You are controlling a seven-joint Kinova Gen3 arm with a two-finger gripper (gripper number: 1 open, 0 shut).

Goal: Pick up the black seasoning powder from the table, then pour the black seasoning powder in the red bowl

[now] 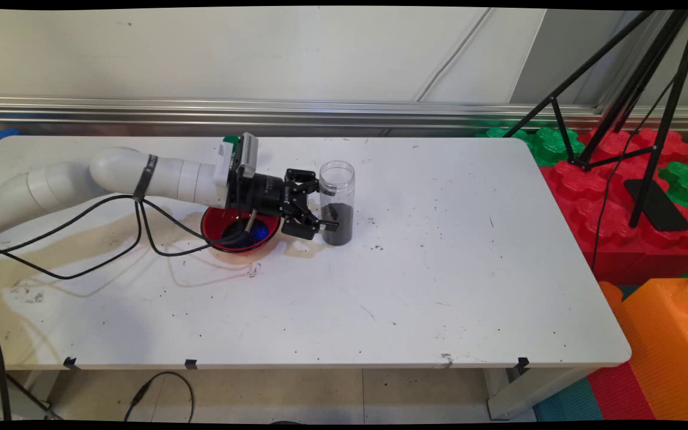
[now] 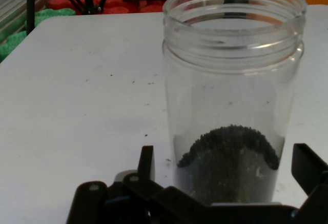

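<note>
Writing: small white lettering on the black wrist body just behind the gripper (image 1: 314, 209), too small to read; no label on the jar (image 1: 337, 203)
Gripper: held level, low over the table (image 1: 439, 286); fingers (image 2: 147, 163) spread wide, one to each side of the jar's lower half; whether touching the glass or just clear, cannot tell
Jar: clear plastic, upright, lidless, threaded rim; dark granules filling roughly the lower third, mounded higher in the middle in the hand view; standing on the table just right of the red bowl (image 1: 224, 224)
Bowl: red, partly under the wrist and black cables (image 1: 111, 239); something dark inside, not identifiable
Surface: white tabletop, scuffed – brownish stains at left around the bowl, dark specks scattered near the jar and along the front
Room: pale wall behind with a metal rail (image 1: 260, 110); black tripod (image 1: 636, 101) at upper right, standing on red and green foam blocks (image 1: 613, 179); orange block (image 1: 666, 340) at lower right – tiled floor below
</note>
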